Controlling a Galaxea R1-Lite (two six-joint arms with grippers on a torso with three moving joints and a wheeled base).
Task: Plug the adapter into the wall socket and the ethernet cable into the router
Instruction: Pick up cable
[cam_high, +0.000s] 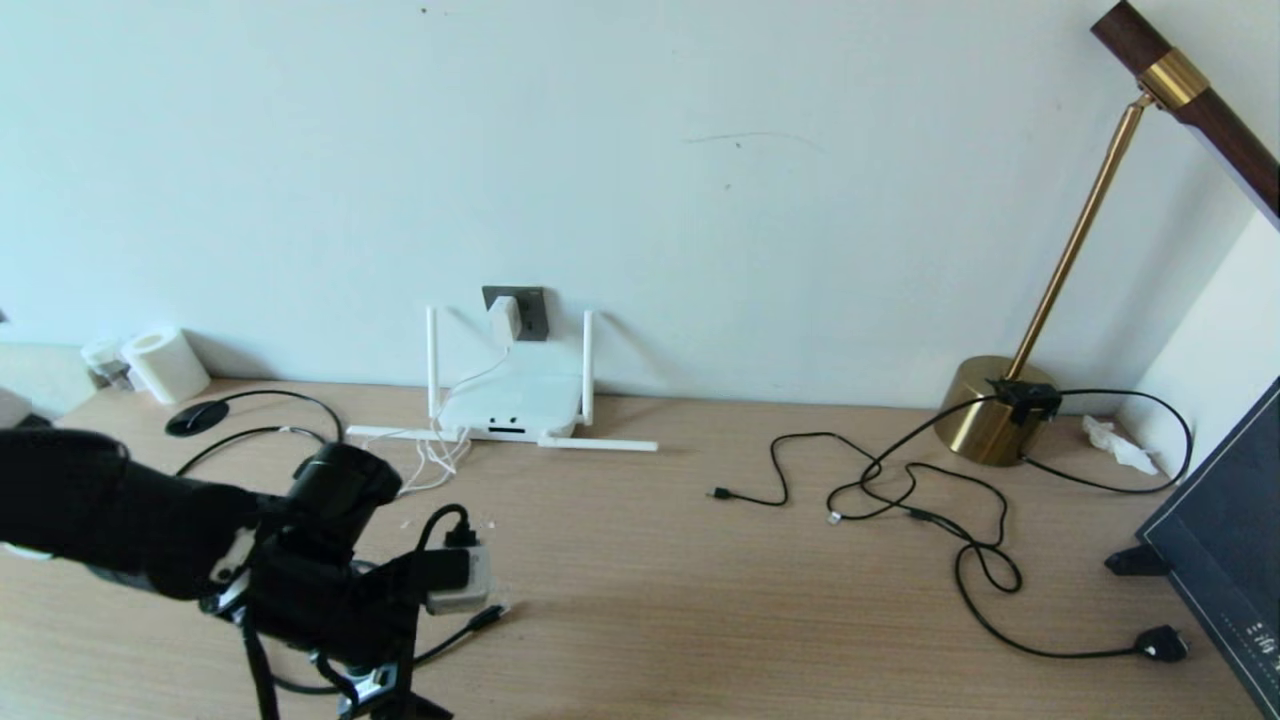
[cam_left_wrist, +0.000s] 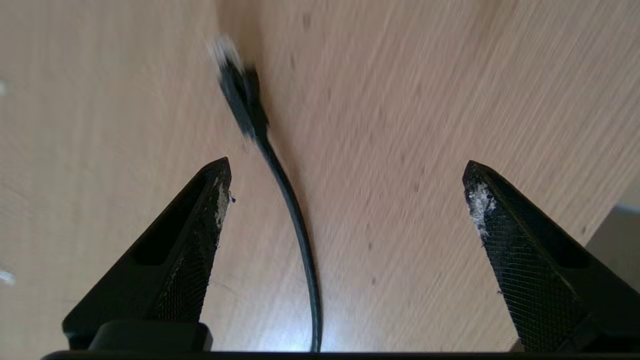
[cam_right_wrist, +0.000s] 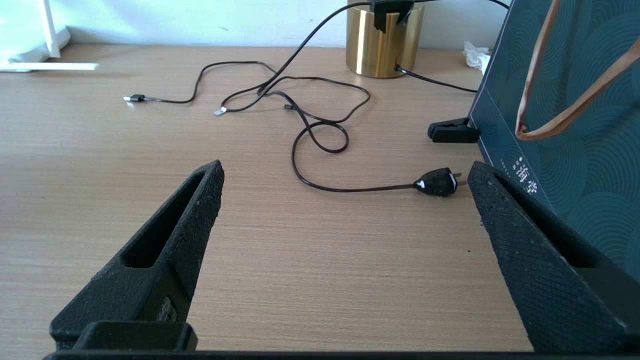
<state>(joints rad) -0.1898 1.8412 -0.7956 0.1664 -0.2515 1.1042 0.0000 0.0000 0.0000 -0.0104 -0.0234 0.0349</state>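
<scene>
Left hand (cam_left_wrist: 345, 185) low, fingers spread wide; right hand (cam_right_wrist: 345, 185) likewise.

A wooden desk (cam_high: 700, 600) carries the router (cam_high: 510, 405), ethernet cable (cam_left_wrist: 295, 215) and lamp (cam_high: 990, 410).

The adapter (cam_high: 506, 318) sits in the wall socket (cam_high: 527, 310) behind the router (cam_high: 512, 402).

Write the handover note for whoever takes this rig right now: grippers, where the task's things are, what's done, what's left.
Left gripper: open, empty, above the desk near its front left, over the ethernet cable, whose plug end lies loose on the wood.
Right gripper: open, empty, idle, low over the desk's right side.
Adapter: in the wall socket, its white cord running down to the router below.
Done: adapter plugged in, as far as the head view shows.
Left: pick up the ethernet cable and plug it into the router's front port.
</scene>
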